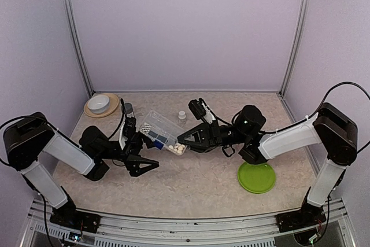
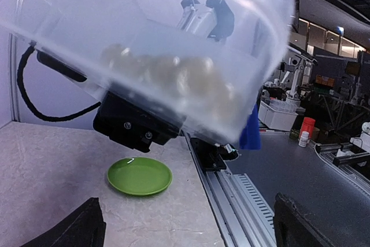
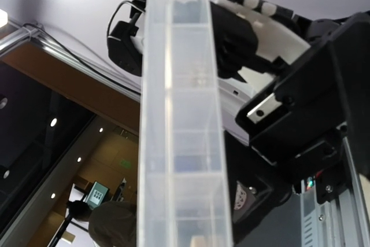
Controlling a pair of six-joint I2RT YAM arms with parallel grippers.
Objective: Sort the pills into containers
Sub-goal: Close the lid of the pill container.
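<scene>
A clear box [image 3: 182,143] of pills [image 1: 179,149], pinched and lifted above the middle of the tabletop [image 1: 196,183] by the right hand [image 1: 180,140], left hand [image 1: 147,168] spread nearby, likely needs levelling before sorting.

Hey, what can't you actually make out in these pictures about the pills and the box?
- Pill count: in the top view the pills are too small; in the left wrist view they blur behind the box wall.
- Which compartments hold them: the right wrist view shows the box edge-on, through cloudy walls.
- Fingertips of the right gripper: hidden by the box in its own view.
- Fingers of the left gripper: cut off by its own view's bottom edge.
</scene>
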